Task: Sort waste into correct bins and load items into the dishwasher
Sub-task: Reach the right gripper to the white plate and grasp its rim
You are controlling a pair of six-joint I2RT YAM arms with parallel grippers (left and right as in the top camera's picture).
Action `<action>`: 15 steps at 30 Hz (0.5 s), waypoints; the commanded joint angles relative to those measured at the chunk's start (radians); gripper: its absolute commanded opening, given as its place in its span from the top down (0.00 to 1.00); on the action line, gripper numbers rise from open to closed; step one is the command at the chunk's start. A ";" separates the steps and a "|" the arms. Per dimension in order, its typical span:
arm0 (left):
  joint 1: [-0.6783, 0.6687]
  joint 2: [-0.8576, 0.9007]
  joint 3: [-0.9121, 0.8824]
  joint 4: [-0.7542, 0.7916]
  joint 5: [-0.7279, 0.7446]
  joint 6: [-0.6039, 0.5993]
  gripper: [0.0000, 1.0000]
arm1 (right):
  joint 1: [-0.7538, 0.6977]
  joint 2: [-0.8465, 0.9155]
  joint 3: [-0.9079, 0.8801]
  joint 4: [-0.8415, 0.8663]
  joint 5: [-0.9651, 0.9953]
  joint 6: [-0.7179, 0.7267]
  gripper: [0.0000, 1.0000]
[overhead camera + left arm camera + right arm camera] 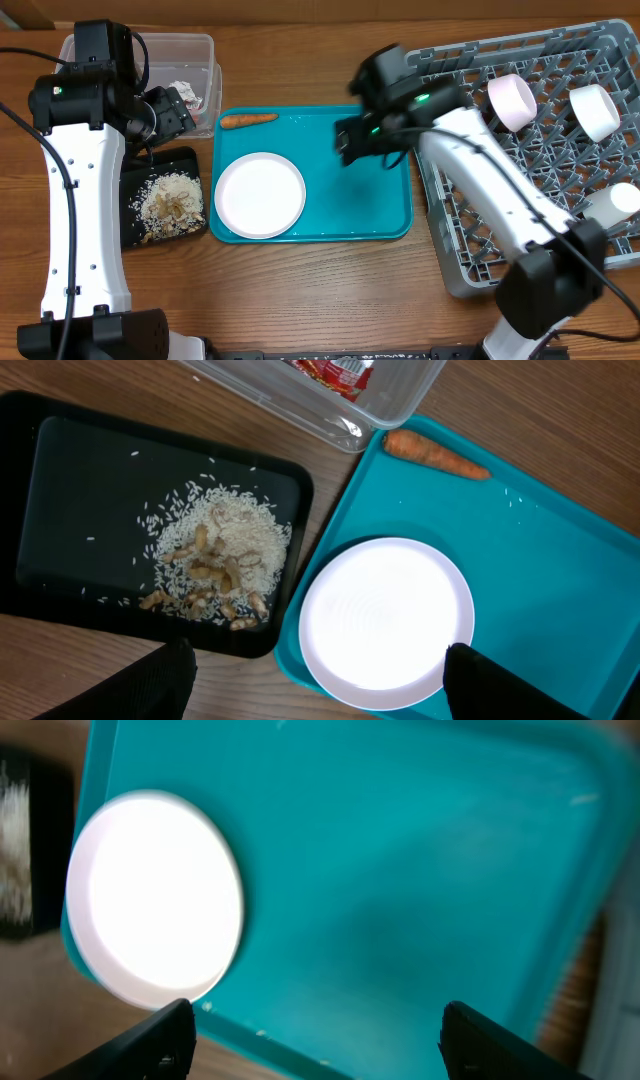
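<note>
The pale pink plate [260,194] lies on the teal serving tray [360,200], and the carrot [248,120] lies at the tray's far left corner. My left gripper [175,110] is open and empty above the black tray [135,190] of beige food scraps [172,198]. In the left wrist view its right finger overlaps the plate's rim. The clear tub [190,50] holds crumpled wrappers [335,370]. My right gripper [350,140] is open and empty over the teal tray [400,870], right of the plate [155,897]. No chopsticks are in view.
The grey dish rack [540,150] stands at the right with a pink-rimmed cup [512,100], a white bowl [594,110] and another white piece [612,205] in it. Bare wooden table lies in front of the tray.
</note>
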 commanded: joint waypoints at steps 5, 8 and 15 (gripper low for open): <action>-0.002 -0.006 0.017 0.003 0.005 -0.006 0.19 | 0.151 0.158 -0.030 0.071 -0.034 0.004 0.21; -0.002 -0.006 0.017 0.002 0.005 -0.006 0.18 | 0.188 0.222 -0.030 0.111 -0.008 0.054 0.24; -0.002 -0.006 0.017 0.000 0.005 -0.006 0.18 | 0.218 0.325 -0.030 0.156 0.037 0.153 0.39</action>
